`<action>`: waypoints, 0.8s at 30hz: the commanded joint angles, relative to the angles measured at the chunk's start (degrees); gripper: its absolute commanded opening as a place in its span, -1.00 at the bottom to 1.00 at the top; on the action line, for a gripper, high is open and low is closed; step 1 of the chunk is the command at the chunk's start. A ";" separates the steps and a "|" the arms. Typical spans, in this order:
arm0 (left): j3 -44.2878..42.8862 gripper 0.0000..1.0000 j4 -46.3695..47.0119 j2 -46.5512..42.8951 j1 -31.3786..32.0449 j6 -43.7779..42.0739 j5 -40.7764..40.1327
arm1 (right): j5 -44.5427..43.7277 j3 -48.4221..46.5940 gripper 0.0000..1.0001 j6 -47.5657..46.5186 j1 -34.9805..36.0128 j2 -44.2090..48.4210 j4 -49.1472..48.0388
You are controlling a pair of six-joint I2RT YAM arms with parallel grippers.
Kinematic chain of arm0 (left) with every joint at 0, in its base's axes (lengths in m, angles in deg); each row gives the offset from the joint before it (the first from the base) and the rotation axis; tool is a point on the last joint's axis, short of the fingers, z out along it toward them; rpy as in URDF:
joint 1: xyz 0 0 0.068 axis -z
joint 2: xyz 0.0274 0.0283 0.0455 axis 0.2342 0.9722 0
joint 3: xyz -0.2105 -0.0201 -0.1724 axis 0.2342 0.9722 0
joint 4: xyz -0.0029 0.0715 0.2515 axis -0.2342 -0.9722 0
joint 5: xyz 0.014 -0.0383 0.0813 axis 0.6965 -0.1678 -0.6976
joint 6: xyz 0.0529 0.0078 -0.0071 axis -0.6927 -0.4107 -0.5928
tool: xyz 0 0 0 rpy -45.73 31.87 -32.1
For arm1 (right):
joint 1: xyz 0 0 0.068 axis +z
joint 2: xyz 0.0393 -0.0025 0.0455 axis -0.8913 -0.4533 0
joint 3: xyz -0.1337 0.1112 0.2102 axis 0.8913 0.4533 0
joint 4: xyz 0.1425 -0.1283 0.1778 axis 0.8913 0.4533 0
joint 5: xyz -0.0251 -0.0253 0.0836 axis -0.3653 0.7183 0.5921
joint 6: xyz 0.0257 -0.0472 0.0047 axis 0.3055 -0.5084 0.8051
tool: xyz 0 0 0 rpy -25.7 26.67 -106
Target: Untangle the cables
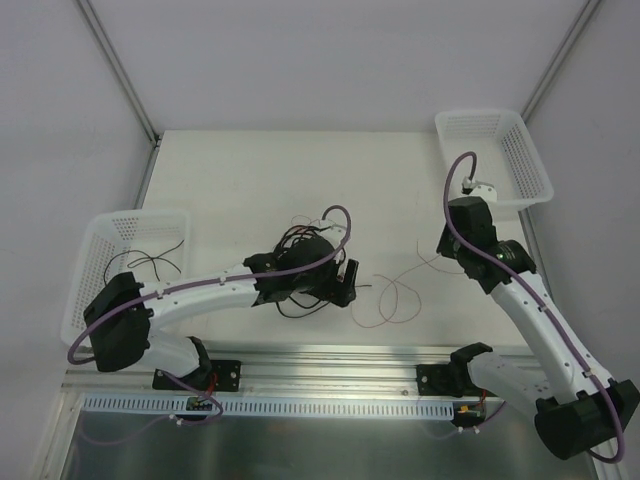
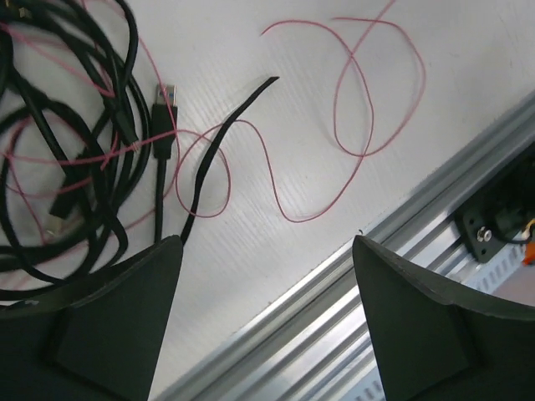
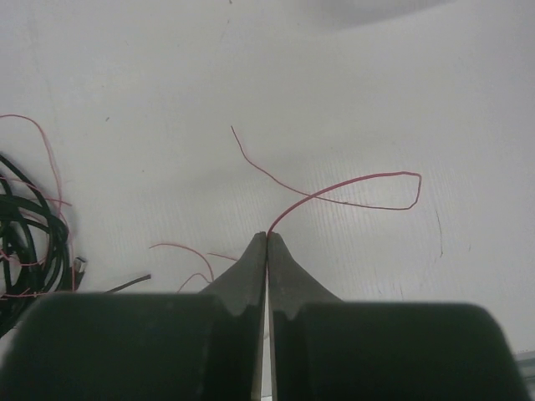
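Left basket (image 1: pixel 88 262): your loose black wires (image 1: pixel 150 262), left of the cables (image 2: pixel 125 100).
Table (image 1: pixel 250 180): white.
Left gripper (image 2: pixel 267 309): spread wide, holding nothing.
Right gripper (image 3: pixel 267 242): pinching the red wire (image 3: pixel 359 178).

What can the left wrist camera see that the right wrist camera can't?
Only the left wrist view shows a long stretch of silver rail and the left gripper, its fingers spread wide open with nothing between them. Only the right wrist view shows the right gripper, pinched shut on the red wire. Both views show the tangled black cables, loops of the red wire and the white table.
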 commanded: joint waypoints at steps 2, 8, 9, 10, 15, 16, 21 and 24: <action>-2.28 0.61 -1.05 6.01 3.09 23.78 -6.50 | 2.34 -2.90 -0.99 1.29 -0.22 4.43 1.22; -7.73 0.43 -1.14 17.43 5.73 28.01 -11.51 | 4.54 -1.14 -0.98 2.79 -0.13 6.72 1.05; -8.17 0.38 -1.05 18.58 5.73 28.28 -11.69 | 4.72 -0.88 -0.98 2.87 -0.13 7.42 0.96; -8.52 0.33 -1.14 19.55 5.73 28.54 -11.78 | 4.98 -0.27 -0.98 2.96 -0.22 7.95 0.96; -9.93 -0.21 -1.23 23.43 5.91 28.72 -12.48 | 5.51 0.44 -0.98 2.97 -0.22 10.15 1.13; -9.85 -0.36 -1.23 23.43 5.91 28.72 -12.83 | 5.25 0.62 -0.98 2.96 -0.14 10.50 1.22; -8.26 -1.00 -4.90 18.43 5.82 26.27 -17.04 | 3.14 0.27 -0.98 1.65 -0.22 10.85 2.19; -8.61 -1.00 -11.58 12.98 5.47 20.12 -23.54 | -0.19 -0.26 -0.99 0.42 -0.31 11.38 3.24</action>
